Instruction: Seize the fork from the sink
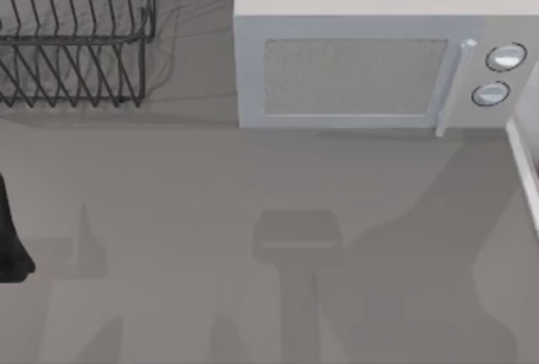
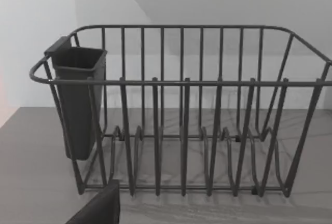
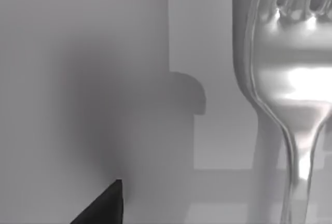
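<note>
The fork is appearing very close to the right wrist camera, standing upright with its tines at the top and its handle running down out of the frame. It is silvery and reflective, and the pale grey inside of the sink is lying behind it. A black tip of the right gripper's fingers is entering the same view at the lower edge, apart from the fork. Whether these fingers are released, clenched or grasping the fork cannot be told.

In the top view, a dark part of the left arm is sitting at the table's left edge. The left wrist camera is facing a dark wire dish rack standing on the table, with a dark utensil cup hanging on one end of the rack. A black corner of the left gripper is showing below the rack; its finger state cannot be told.

A white microwave is standing at the far side of the table, to the right of the dish rack.
</note>
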`<state>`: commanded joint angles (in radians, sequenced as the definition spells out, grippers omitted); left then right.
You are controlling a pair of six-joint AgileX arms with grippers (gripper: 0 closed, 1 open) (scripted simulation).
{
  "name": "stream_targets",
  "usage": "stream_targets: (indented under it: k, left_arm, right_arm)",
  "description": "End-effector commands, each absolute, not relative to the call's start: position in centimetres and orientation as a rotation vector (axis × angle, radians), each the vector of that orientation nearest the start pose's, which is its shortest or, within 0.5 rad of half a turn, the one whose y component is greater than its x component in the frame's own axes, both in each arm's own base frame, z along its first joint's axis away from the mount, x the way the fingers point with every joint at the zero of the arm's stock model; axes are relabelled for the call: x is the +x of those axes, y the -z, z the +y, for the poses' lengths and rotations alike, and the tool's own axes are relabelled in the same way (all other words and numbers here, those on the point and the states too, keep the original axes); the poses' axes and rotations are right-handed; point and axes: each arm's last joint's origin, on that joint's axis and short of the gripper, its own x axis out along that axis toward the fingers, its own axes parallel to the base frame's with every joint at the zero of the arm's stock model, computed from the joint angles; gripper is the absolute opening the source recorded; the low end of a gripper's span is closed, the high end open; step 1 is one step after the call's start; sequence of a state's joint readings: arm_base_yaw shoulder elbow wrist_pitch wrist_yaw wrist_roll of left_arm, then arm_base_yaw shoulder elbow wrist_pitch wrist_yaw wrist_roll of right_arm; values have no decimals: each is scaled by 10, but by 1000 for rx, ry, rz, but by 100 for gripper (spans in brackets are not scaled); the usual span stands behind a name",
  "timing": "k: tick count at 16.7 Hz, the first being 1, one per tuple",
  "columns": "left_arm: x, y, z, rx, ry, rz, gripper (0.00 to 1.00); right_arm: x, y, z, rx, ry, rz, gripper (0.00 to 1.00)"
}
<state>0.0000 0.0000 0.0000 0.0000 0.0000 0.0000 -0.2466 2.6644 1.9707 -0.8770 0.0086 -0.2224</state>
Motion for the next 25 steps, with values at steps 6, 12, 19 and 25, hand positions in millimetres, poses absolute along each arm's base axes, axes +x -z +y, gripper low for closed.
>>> stream_targets:
  k: [6, 12, 19, 25]
  left_arm:
    - [106, -160, -1, 0, 0, 0, 100]
    - [106, -160, -1, 0, 0, 0, 100]
    - [106, -160, -1, 0, 0, 0, 100]
    - [106, -160, -1, 0, 0, 0, 100]
  right_arm:
    - [474, -11, -113, 8, 8, 1571, 47]
    - [474, -11, -113, 8, 8, 1571, 2]
    - [474, -11, -113, 8, 8, 1571, 0]
    - [484, -57, -114, 11, 13, 1519, 0]
